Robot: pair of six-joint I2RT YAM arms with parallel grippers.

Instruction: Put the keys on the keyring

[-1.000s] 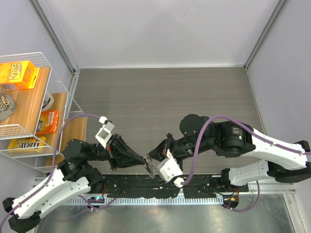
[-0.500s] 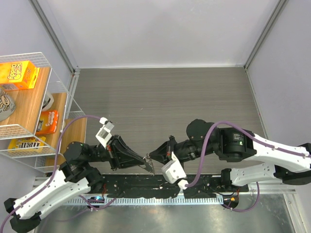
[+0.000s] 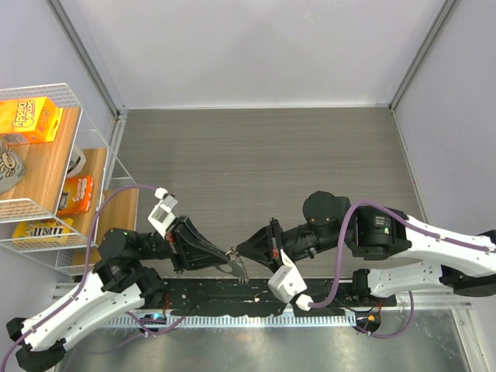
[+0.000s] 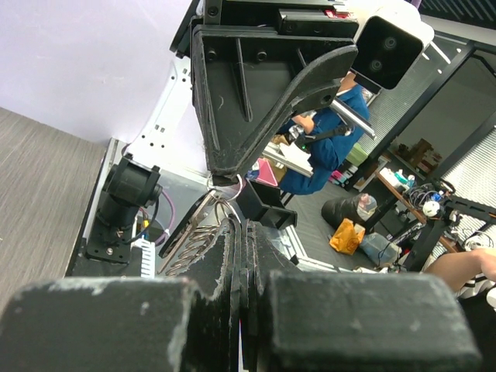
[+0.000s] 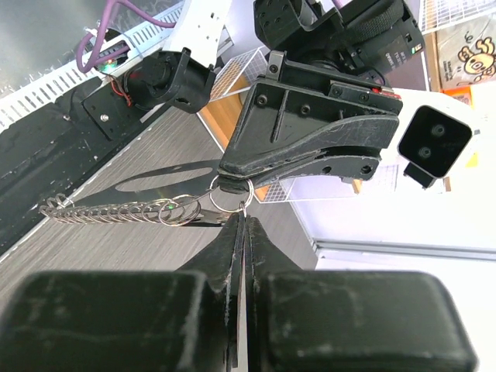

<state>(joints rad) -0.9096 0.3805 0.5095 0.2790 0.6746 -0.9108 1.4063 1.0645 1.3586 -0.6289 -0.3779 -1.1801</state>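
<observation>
Tightly, left gripper (image 5: pixel 225 177) and right gripper (image 5: pixel 243 221) pinch the keyring (image 5: pixel 116 209): silver rings trailing a linked chain.

Shiny, glittering metal links on keyring (image 5: pixel 108 210). Matt, rough black plastic on right gripper (image 5: pixel 242 232). Matt grey woodgrain on table (image 3: pixel 256 155).

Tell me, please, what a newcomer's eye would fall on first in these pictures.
Low in the middle of the top view, the left gripper and the right gripper meet tip to tip. Both are pinched shut on the keyring, and its glittery chain trails out to one side. After that, the eye goes to the wire shelf at far left, with its orange box.
</observation>
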